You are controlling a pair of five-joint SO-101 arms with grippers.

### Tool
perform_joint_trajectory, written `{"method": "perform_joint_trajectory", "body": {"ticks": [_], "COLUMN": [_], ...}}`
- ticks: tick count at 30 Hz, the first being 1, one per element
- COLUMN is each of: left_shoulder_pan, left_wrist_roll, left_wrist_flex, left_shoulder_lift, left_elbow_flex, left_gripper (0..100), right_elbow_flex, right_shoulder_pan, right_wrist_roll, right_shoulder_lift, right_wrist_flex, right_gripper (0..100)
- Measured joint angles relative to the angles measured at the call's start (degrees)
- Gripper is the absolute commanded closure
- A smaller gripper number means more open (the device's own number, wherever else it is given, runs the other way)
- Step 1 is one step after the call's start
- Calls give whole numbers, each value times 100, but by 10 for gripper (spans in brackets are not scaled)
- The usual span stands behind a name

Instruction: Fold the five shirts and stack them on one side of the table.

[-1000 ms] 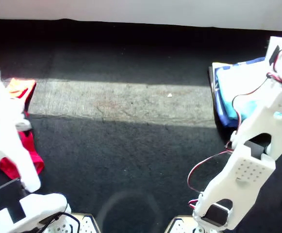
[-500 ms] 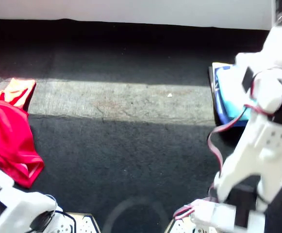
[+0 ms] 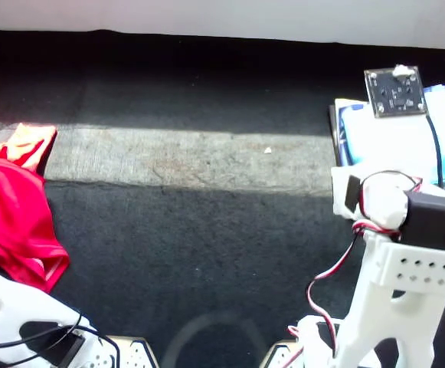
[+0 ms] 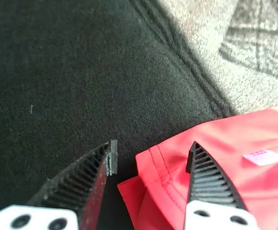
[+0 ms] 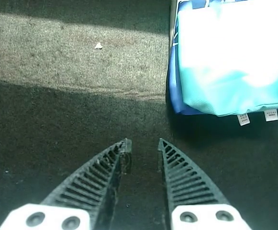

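Observation:
A crumpled red shirt (image 3: 11, 215) lies at the table's left edge, partly over an orange shirt (image 3: 31, 142). In the left wrist view my left gripper (image 4: 153, 143) is open just above the red shirt's (image 4: 239, 163) hem, one finger (image 4: 205, 177) over the cloth, the other over bare mat. A folded stack (image 3: 406, 142) sits at the right edge, pale turquoise on top of blue. In the right wrist view my right gripper (image 5: 143, 142) hangs over dark mat, just in front of that stack (image 5: 234, 57), its fingers a narrow gap apart with nothing between them.
The dark mat (image 3: 207, 253) has a sunlit pale band (image 3: 191, 157) across the middle. The right arm (image 3: 406, 245) stands tall at the front right, and the left arm's base (image 3: 31, 337) sits at the front left. A white wall runs along the back.
The left arm drew back toward the front left corner, uncovering the red shirt. The right arm pulled back off the folded stack and lowered its hand a little, just in front of it.

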Motion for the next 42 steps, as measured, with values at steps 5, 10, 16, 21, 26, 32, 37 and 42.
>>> {"method": "perform_joint_trajectory", "body": {"ticks": [5, 10, 16, 21, 26, 32, 37, 42], "left_shoulder_pan": [246, 475, 686, 712, 932, 1319, 1521, 2242], "left_wrist_roll": [-387, -914, -1547, -1582, -1582, -1582, -1582, -1160], "left_wrist_flex": [791, 1354, 1723, 1899, 2444, 3051, 3147, 3147], "left_shoulder_lift": [642, 976, 1266, 1292, 1292, 1292, 993, -413], "left_elbow_flex": [-738, -1327, -1618, -1846, -2593, -3868, -4026, -3042], "left_gripper": [758, 758, 761, 986, 992, 992, 992, 992], "right_elbow_flex": [413, 598, 624, 624, 624, 624, 993, 1978], "right_shoulder_pan": [-9, -9, -9, -9, -9, -9, -9, 53], "right_wrist_roll": [0, 0, 0, 0, 0, 0, 0, 0], "right_shoulder_lift": [-387, -536, -536, -536, -536, -536, -536, -536], "right_wrist_flex": [-378, -492, -492, -492, -492, -492, -677, -1196], "right_gripper": [897, 897, 897, 897, 897, 897, 897, 897]}}
